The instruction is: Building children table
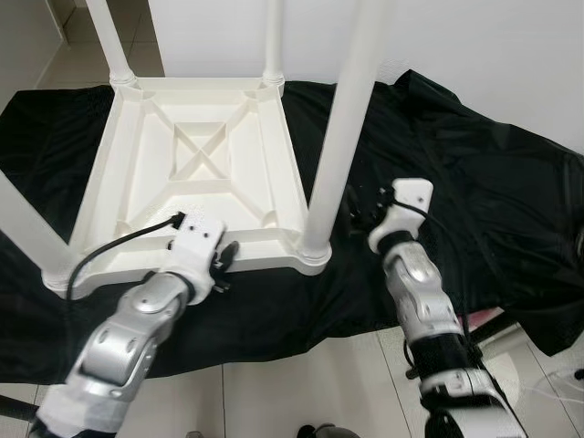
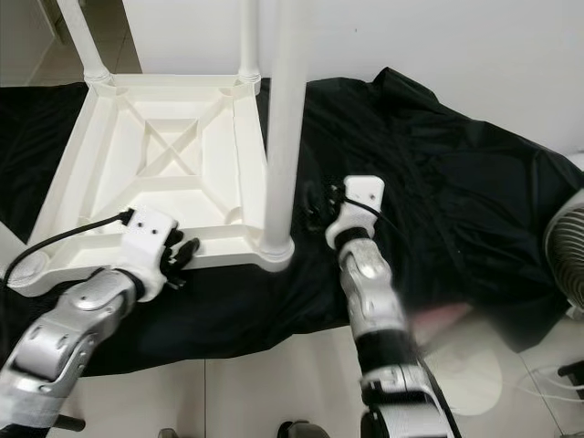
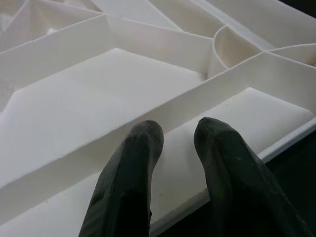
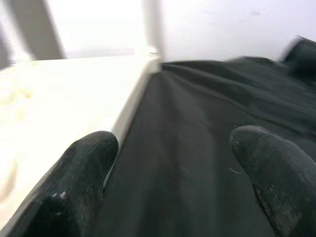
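Left eye view shows the white children's table [image 1: 196, 155] lying upside down on a black cloth [image 1: 474, 210] spread over a work table, its legs [image 1: 342, 137] pointing up. At its near edge, the left hand [image 1: 224, 260] hovers with fingers [image 3: 133, 163] slightly parted, grasping nothing. Just beside the near corner leg, the right hand [image 4: 173, 168] is released, fingers spread wide over the cloth.
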`<state>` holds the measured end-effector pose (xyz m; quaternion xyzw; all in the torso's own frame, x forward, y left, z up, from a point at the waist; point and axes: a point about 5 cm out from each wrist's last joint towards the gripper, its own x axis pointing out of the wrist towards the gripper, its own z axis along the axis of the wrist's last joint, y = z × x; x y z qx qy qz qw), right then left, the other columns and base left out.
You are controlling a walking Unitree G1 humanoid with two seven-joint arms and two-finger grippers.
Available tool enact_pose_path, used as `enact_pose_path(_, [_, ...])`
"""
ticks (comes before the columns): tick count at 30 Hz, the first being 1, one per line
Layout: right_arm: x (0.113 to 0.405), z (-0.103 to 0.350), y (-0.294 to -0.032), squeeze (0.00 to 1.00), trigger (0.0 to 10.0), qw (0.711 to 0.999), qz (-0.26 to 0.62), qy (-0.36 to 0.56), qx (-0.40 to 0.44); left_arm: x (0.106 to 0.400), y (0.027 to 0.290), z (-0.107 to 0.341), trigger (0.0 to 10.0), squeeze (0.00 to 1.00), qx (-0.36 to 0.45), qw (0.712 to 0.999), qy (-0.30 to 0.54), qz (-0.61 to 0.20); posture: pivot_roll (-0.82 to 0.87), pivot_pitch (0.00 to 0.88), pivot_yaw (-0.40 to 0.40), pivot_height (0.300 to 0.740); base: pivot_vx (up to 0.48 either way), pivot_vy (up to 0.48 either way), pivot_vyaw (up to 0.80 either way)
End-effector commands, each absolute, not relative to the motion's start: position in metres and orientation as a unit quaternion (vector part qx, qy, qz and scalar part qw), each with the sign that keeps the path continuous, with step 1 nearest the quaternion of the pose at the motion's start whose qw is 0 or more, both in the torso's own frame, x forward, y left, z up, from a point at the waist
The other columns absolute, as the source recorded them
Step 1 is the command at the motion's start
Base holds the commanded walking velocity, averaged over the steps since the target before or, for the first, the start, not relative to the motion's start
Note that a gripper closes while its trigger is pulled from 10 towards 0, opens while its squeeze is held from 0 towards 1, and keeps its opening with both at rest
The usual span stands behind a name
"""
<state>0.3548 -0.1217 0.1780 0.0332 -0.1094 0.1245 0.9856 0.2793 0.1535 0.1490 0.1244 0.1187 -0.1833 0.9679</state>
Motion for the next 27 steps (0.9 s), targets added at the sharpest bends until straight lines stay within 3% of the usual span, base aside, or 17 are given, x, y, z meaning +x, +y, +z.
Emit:
enact_pose_path(1, [0.355, 0.167, -0.113, 0.0, 10.0, 0.985, 0.149, -0.08, 0.026, 0.262, 0.184, 0.096, 10.0, 0.0, 0.14, 0.942, 0.275, -0.131, 0.04, 0.133, -0.05, 0.74, 0.0, 0.0, 0.0])
enact_pose_path(14, [0.358, 0.16, -0.113, 0.0, 10.0, 0.986, 0.152, -0.068, 0.005, 0.243, 0.167, 0.099, 10.0, 0.0, 0.143, 0.912, 0.299, -0.241, 0.05, 0.131, -0.048, 0.74, 0.0, 0.0, 0.0])
enact_pose_path(22, [0.358, 0.152, -0.128, 0.0, 10.0, 0.989, 0.133, -0.059, -0.003, 0.213, 0.154, 0.1, 10.0, 0.0, 0.131, 0.852, 0.351, -0.366, 0.04, 0.132, -0.027, 0.74, 0.0, 0.0, 0.0])
enact_pose_path(27, [0.358, 0.151, -0.129, 0.0, 10.0, 0.99, 0.129, -0.059, -0.003, 0.207, 0.153, 0.104, 10.0, 0.0, 0.133, 0.839, 0.357, -0.388, 0.04, 0.132, -0.024, 0.74, 0.0, 0.0, 0.0])
